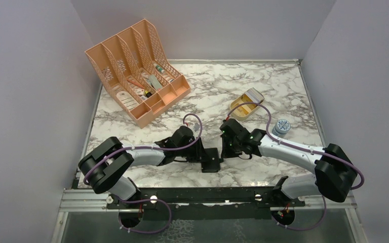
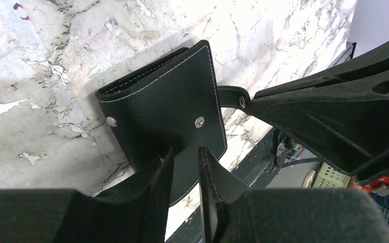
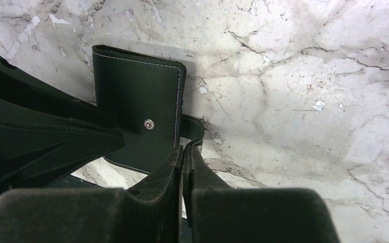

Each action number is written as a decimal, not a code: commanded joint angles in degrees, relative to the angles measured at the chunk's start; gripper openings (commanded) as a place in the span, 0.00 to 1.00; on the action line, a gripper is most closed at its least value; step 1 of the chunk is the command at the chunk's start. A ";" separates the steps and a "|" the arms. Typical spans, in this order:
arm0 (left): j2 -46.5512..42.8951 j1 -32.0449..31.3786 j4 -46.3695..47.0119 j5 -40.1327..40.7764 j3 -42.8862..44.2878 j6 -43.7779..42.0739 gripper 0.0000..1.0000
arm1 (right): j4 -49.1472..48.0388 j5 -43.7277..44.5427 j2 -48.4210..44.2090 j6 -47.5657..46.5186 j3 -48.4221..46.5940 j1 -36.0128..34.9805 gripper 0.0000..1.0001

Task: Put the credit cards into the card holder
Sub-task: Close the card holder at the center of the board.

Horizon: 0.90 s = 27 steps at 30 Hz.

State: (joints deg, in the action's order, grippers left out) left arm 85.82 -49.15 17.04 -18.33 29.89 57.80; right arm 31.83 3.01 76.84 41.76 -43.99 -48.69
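The black card holder [image 1: 211,164] lies folded shut on the marble near the front edge, between both grippers. It also shows in the left wrist view [image 2: 162,101] and the right wrist view [image 3: 137,91]. My left gripper [image 2: 186,154] has its fingers a narrow gap apart, with the tips over the holder's near flap; I cannot tell if they touch it. In the top view it [image 1: 206,154] is at the holder's left. My right gripper [image 3: 184,149] is shut on the holder's snap tab [image 2: 229,96], at its right side [image 1: 225,152]. No credit cards show clearly.
A peach desk organiser [image 1: 138,71] with small items stands at the back left. An open gold oval tin [image 1: 246,106] lies right of centre. A small blue-grey round object [image 1: 282,127] sits beyond the right arm. The table's front rail [image 1: 207,195] is just in front of the holder.
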 commanded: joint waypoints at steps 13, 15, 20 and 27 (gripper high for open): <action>-1.89 -0.18 -2.54 3.11 -0.19 -1.55 0.28 | 3.01 3.54 -1.21 0.84 0.51 -0.36 0.14; -1.94 -0.20 -2.53 3.14 -0.18 -1.56 0.28 | 2.72 3.33 -1.33 1.01 0.74 -0.31 0.14; -1.88 -0.24 -2.55 3.08 -0.27 -1.59 0.28 | 2.31 3.13 -1.27 1.04 0.76 -0.36 0.16; -1.88 -0.27 -2.51 3.12 -0.36 -1.55 0.28 | 0.78 1.39 -0.97 0.87 1.36 -0.36 0.21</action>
State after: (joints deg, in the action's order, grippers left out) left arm 84.95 -49.25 15.75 -17.10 29.89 57.28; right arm 34.17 4.82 75.70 42.00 -43.79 -48.69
